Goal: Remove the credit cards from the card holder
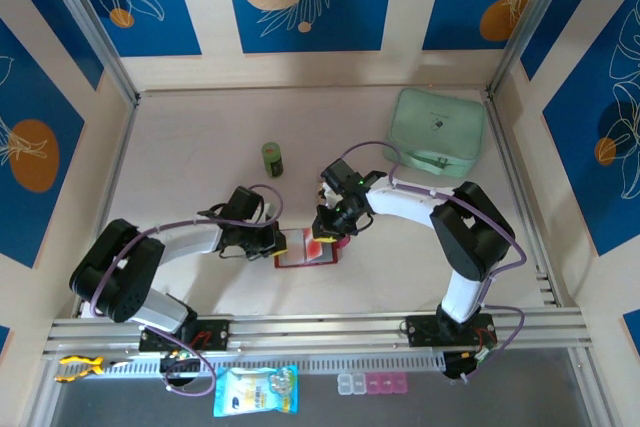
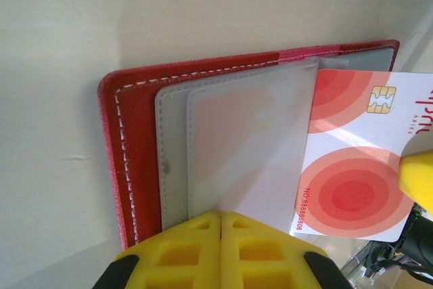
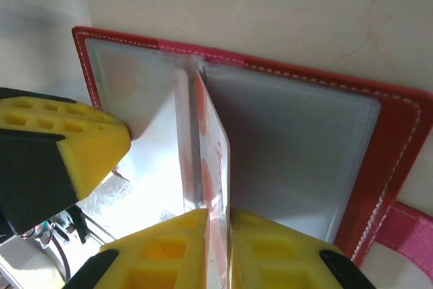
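- Overhead, 2 robot arms meet over a red card holder (image 1: 300,259) lying open on the pale tabletop (image 1: 200,147), close to the arm bases. The left hand (image 1: 272,240) is at its left side and the right hand (image 1: 328,230) at its right. A mint-green pouch (image 1: 438,132) and a small green jar (image 1: 272,159) sit farther back.
- Left wrist: the left hand (image 2: 220,220) has its 2 yellow fingers clenched together, pressing on the clear sleeves (image 2: 237,147) of the card holder (image 2: 132,133). A white credit card (image 2: 352,167) with red circles and a gold chip sticks partway out of a sleeve.
- Right wrist: the right hand (image 3: 218,218) is grasping the credit card (image 3: 215,160) edge-on between its fingers. The card stands up from the middle fold of the open card holder (image 3: 385,140).
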Controlling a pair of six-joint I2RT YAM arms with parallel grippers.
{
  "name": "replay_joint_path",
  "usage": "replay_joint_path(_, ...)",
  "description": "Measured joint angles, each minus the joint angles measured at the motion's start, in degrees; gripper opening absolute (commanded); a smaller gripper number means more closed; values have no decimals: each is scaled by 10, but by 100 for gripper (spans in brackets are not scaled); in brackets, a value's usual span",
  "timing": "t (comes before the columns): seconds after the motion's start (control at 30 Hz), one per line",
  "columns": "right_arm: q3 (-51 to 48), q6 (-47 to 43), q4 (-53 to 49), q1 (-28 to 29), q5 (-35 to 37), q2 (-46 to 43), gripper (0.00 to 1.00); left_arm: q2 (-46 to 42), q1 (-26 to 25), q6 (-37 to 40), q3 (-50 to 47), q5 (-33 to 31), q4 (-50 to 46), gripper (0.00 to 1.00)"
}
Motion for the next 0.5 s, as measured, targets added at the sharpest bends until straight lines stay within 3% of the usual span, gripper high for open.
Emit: replay_joint_path(0.5,-3,17,22,3,8,-6,6,-3,0,-7,-2,0,4,0)
